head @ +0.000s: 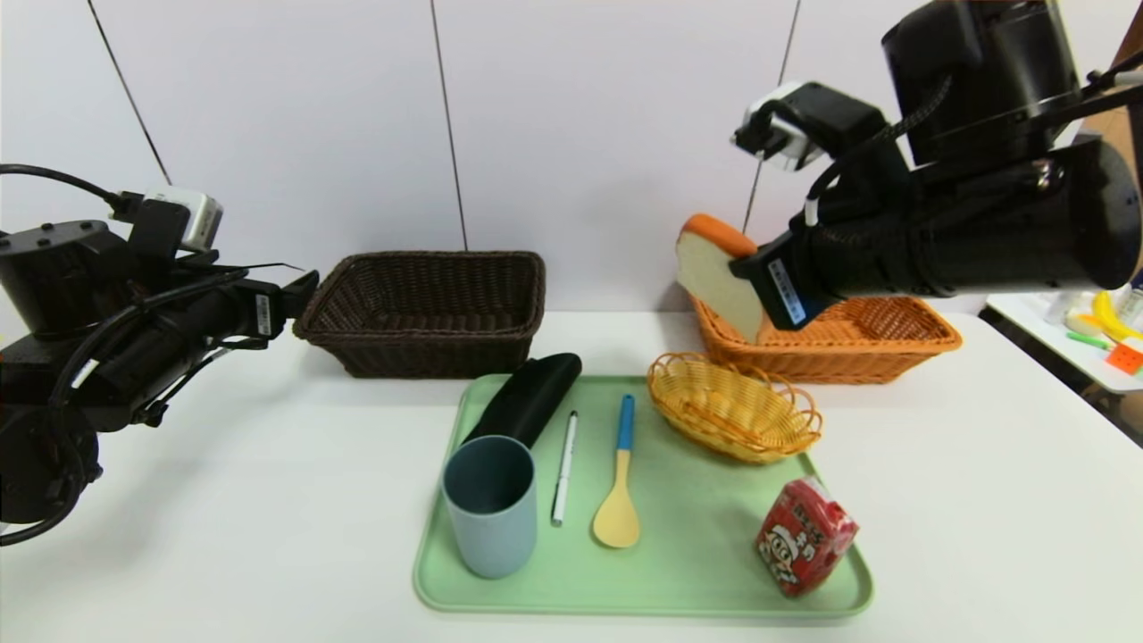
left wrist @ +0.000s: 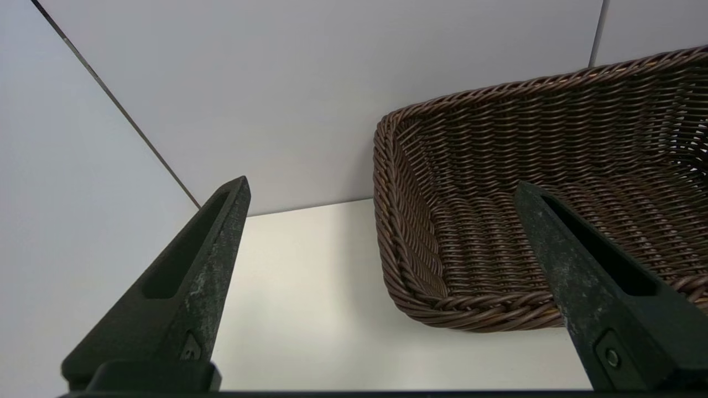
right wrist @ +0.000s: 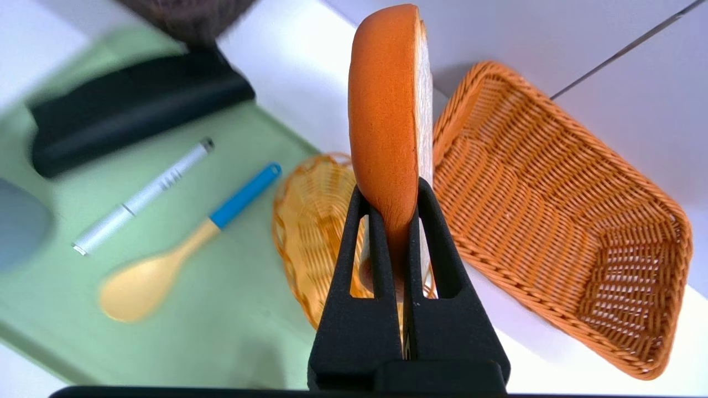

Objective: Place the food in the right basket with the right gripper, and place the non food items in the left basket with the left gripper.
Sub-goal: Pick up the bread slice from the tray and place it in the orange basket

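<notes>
Bread (head: 714,281) stands on edge, crust end up, pinched by the right gripper (head: 746,268) above the near-left corner of the orange basket (head: 893,344). Left gripper (left wrist: 381,193) hangs spread and empty beside the brown basket (head: 429,313).

Woven wicker basket (head: 429,308) (dark) – matt

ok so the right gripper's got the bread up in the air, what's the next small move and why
Probably carry the slice of bread a little farther over the orange-tan basket and lower it before opening. The right gripper is shut on the slice, which hangs above the basket's near-left rim rather than its middle, so letting go now might drop it on the edge. The left gripper waits open by the dark brown basket.
</notes>
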Controlling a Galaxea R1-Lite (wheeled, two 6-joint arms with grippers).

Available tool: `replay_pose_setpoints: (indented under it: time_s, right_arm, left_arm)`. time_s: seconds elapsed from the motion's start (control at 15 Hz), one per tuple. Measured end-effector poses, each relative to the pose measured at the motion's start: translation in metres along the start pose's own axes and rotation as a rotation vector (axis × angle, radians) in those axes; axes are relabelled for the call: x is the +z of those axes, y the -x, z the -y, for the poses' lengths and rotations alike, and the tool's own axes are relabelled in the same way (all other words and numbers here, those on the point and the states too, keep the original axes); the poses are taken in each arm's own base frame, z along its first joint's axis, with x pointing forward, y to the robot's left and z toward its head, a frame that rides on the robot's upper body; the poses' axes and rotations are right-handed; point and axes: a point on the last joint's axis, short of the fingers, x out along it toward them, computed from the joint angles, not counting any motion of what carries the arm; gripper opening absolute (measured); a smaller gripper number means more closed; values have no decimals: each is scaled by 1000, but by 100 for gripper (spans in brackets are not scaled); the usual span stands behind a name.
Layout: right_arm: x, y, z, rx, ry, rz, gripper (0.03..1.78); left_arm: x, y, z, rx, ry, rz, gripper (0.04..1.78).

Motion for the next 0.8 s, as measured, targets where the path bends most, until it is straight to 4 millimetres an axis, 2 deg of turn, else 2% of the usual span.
replay_pose_setpoints:
  time_s: [0.13, 0.33, 0.6, 0.8]
  right_arm:
    - [10, 6, 18, -47, -89, 40, 9]
    - [6, 4, 59, -158, -173, 38, 9]
    - [-24, -4, 117, -266, -270, -32, 9]
    - [-51, -15, 146, -308, -324, -106, 9]
  left_arm:
    - [0, 0, 0, 0, -2, 0, 169]
    - [0, 0, 0, 2, 1, 0, 169]
    - [0, 0, 0, 1, 1, 0, 169]
    - [0, 0, -1, 5, 3, -2, 169]
